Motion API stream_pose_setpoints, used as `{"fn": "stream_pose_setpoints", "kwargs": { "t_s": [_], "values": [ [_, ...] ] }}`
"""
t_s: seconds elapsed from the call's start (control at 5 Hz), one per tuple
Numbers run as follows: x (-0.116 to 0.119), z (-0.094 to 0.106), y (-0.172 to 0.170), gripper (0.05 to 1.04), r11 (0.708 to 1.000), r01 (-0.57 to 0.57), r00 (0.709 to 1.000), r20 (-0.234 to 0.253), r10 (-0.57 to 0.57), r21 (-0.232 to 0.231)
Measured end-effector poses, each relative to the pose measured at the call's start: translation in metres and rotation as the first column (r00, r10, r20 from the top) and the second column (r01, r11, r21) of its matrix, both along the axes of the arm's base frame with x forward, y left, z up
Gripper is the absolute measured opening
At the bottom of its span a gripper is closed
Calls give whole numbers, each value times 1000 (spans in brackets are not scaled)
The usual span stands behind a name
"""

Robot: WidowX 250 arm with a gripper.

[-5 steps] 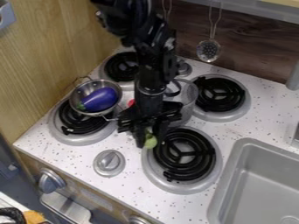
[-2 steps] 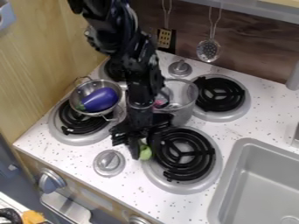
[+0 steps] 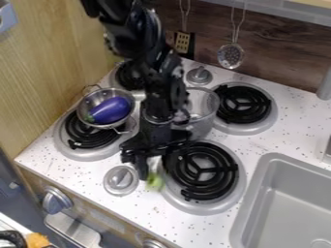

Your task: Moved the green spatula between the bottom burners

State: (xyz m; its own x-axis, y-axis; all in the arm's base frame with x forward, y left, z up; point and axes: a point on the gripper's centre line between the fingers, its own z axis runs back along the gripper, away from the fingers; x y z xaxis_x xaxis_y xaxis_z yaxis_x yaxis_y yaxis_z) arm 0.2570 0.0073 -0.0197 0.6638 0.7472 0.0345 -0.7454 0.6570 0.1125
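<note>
We see the black gripper (image 3: 156,170) pointing down low over the front of the stove, between the two bottom burners, its fingers parted with white counter showing between them. What shows of the green spatula (image 3: 155,182) is a small, blurred green patch just beneath the fingertips, roughly below the gap; we cannot tell whether it touches them or the counter. It lies between a silver knob (image 3: 121,180) and the bottom right burner (image 3: 205,170), near the latter's metal rim. The speckled white counter (image 3: 97,173) spreads around all this. To the left, a metal pan (image 3: 83,107) holding a purple eggplant (image 3: 111,109) sits over part of the bottom left burner (image 3: 87,138). Behind the gripper we find a see-through pot (image 3: 204,118), partly hidden by the arm, and farther back the two top burners, right (image 3: 243,103) and left (image 3: 129,76), with another knob (image 3: 199,76) between them. A grey sink (image 3: 259,169) is set into the counter at our right. Pale wood (image 3: 52,72) walls the left side; against the dark wood backsplash (image 3: 278,53) hang a slotted turner (image 3: 183,42) and a round skimmer (image 3: 231,55).
</note>
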Motion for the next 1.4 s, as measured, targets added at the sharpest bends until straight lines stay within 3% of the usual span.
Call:
{"fn": "stream_pose_setpoints", "kwargs": {
  "t_s": [0.2, 0.4, 0.8, 1.2, 1.4],
  "values": [
    [6, 20, 1, 995, 998, 22, 1000, 6, -22, 54],
    [10, 33, 3, 1001, 994, 55, 998, -8, -55, 90],
    [33, 83, 5, 1001, 968, 162, 986, -2, -164, 192],
    [85, 105, 42, 1001, 879, 329, 909, 136, -394, 346],
    [111, 94, 60, 1001, 820, 427, 833, 186, -520, 381]
  ]
}}
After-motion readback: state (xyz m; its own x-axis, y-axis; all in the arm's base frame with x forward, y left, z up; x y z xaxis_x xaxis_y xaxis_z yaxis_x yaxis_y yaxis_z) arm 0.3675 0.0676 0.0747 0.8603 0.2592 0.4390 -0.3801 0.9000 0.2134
